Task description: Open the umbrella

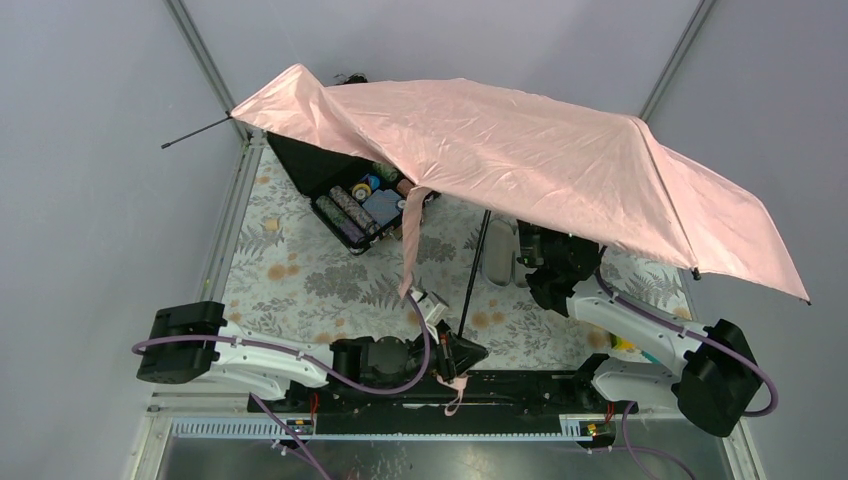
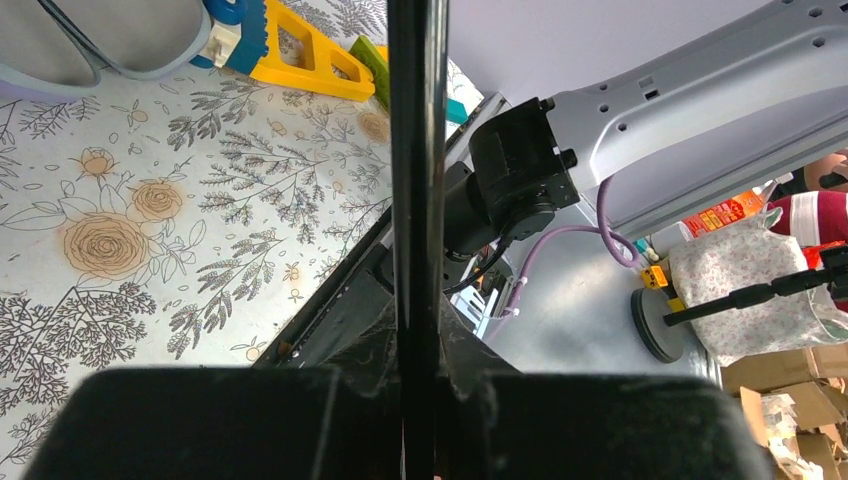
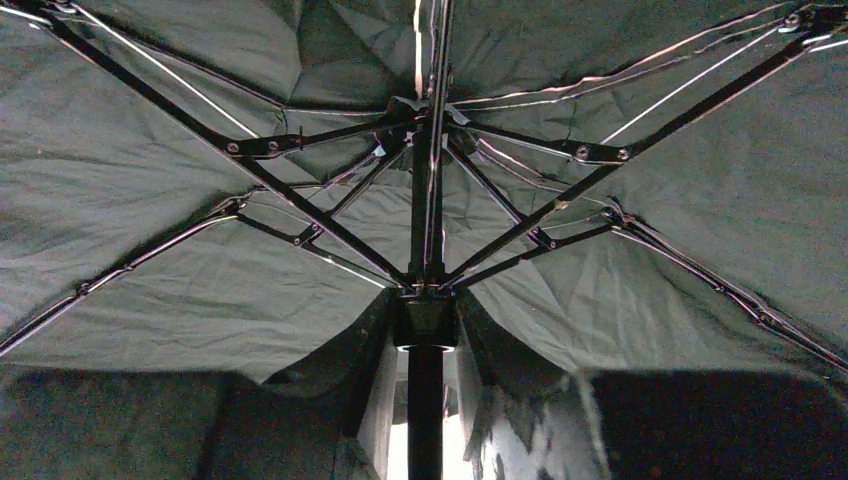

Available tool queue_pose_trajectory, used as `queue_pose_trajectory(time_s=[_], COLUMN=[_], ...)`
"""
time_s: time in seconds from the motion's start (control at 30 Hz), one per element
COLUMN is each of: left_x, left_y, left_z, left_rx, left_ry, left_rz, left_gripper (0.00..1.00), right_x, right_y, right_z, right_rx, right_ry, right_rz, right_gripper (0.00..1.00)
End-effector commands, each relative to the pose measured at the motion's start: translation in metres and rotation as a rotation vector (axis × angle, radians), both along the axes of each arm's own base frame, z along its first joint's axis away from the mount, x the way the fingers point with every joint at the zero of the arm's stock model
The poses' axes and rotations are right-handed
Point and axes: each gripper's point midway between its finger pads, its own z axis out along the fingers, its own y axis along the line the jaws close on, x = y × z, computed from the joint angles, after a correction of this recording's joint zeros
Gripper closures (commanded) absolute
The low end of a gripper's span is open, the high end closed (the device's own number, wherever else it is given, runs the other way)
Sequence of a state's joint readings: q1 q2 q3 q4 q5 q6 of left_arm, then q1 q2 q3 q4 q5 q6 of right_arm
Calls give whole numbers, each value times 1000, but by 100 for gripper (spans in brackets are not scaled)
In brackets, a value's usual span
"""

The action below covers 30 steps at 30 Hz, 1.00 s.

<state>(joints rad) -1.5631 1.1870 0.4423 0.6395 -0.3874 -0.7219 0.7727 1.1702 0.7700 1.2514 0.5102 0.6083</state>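
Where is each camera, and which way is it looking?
Top external: high up, looking down at the pink umbrella; both arms show.
Left wrist: on the left pincer, looking along the black shaft; its fingers show.
Right wrist: below the canopy, looking up at the ribs; dark fingers show.
All share the umbrella.

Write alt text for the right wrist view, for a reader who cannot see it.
The open umbrella seen from underneath: its black inner canopy fills the frame, with metal ribs fanning out from the runner on the central shaft.
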Motion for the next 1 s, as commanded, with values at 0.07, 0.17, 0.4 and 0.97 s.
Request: queue_pose_trajectory(time_s=[0.07, 0.17, 0.4, 0.97], left_x=[3, 8, 18, 17], left_y=[1, 6, 19, 21], left_z=[21, 31, 44, 36], left_rx=[-88, -140, -204, -184], left_ry=[-29, -15, 23, 32], left_rz=[32, 61, 133, 136], left_gripper=[100, 100, 100, 100], right_x=[-17, -14, -13, 15], right_y=[-12, -2, 8, 61], right_z=[8, -14, -54, -47], right_rx=[39, -21, -77, -235], right_ry=[-34, 7, 40, 133], right_rz=[16, 36, 71, 168], right_gripper=[87, 71, 32, 34])
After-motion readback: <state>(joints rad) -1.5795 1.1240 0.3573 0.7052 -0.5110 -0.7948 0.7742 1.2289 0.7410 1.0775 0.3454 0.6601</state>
